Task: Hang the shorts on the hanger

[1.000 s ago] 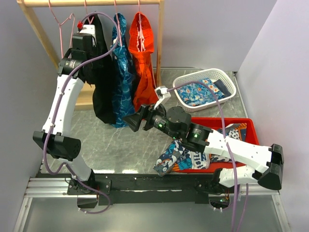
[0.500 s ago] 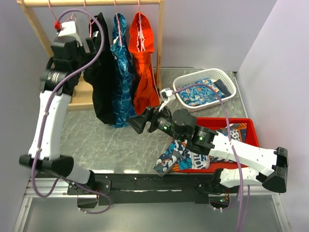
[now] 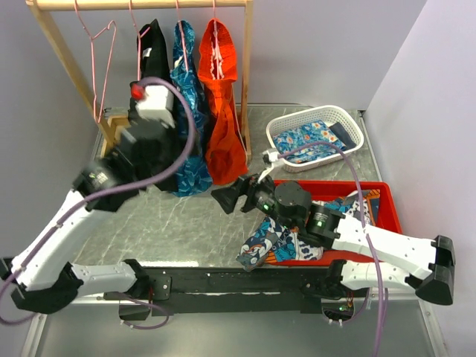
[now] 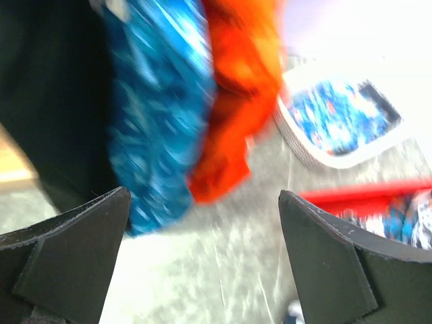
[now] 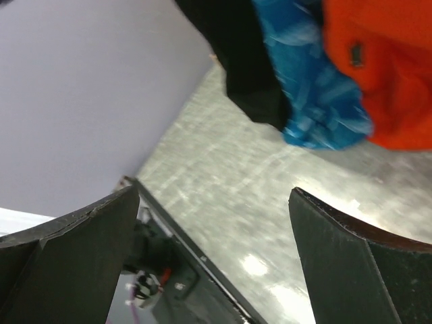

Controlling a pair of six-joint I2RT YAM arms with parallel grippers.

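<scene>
The black shorts (image 3: 155, 46) hang on the wooden rack from a pink wire hanger (image 3: 134, 22), left of the blue garment. My left arm covers their lower part. They also show in the left wrist view (image 4: 47, 101) and the right wrist view (image 5: 236, 61). An empty pink hanger (image 3: 103, 46) hangs further left. My left gripper (image 4: 202, 202) is open and empty, high in front of the hanging clothes. My right gripper (image 3: 226, 196) is open and empty above the table, just right of the blue garment's hem.
A blue patterned garment (image 3: 190, 111) and an orange-red garment (image 3: 220, 111) hang right of the shorts on the wooden rack (image 3: 65, 65). A white basket (image 3: 349, 123) and a red bin (image 3: 389, 202) hold patterned clothes; one piece (image 3: 264, 242) spills over the bin's near-left corner.
My left arm has drawn back from the rack top and swung toward the near side, away from the shorts. My right gripper has drawn back a little to the right.
</scene>
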